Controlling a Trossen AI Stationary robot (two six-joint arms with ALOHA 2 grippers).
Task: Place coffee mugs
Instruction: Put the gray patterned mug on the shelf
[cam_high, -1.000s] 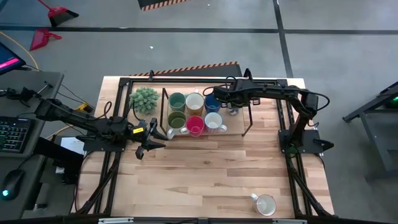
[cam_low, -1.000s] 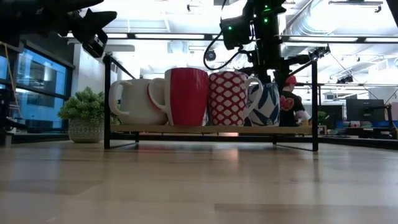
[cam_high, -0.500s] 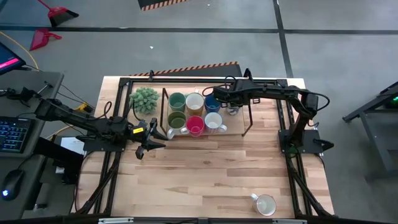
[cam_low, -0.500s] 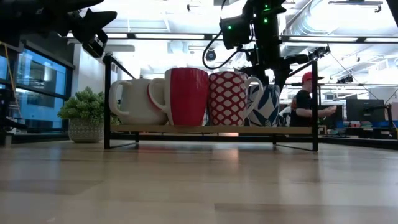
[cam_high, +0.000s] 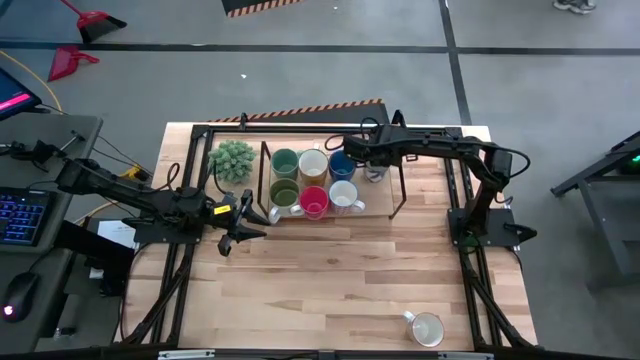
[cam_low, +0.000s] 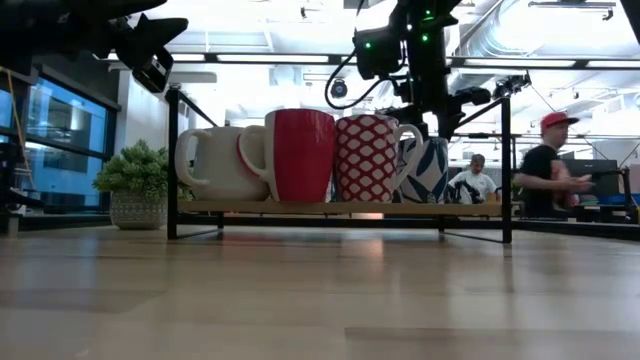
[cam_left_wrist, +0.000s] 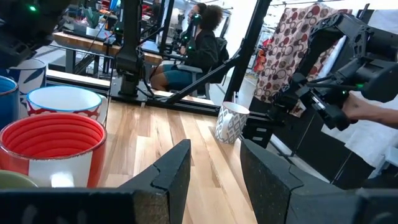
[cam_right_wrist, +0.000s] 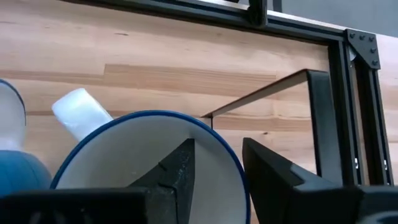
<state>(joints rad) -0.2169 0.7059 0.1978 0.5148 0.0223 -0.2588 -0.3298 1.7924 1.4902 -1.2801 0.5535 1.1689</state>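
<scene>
Seven coffee mugs stand in a black wire rack (cam_high: 398, 200) on its wooden shelf: teal-green (cam_high: 285, 161), cream (cam_high: 313, 163), blue (cam_high: 341, 165), olive-green (cam_high: 285, 192), red (cam_high: 314, 202), white and patterned blue-and-white. My right gripper (cam_high: 349, 154) points down over the blue-and-white mug (cam_right_wrist: 137, 155) and is open. One finger (cam_right_wrist: 177, 174) is inside the mug's rim and the other (cam_right_wrist: 273, 180) outside it. An eighth, patterned mug (cam_high: 425, 328) stands on the table near the front right. My left gripper (cam_high: 246, 216) waits left of the rack, level and open, holding nothing.
A spiky potted plant (cam_high: 232, 159) stands left of the rack. The black frame rails (cam_high: 200, 135) run along the table's edges. Bare wood (cam_high: 330, 280) lies between the rack and the near edge. People (cam_low: 545, 175) are in the room behind.
My right gripper has turned a little at the wrist above the blue-and-white mug and stayed over it. The mugs have kept their places. A person has walked across the room behind the table.
</scene>
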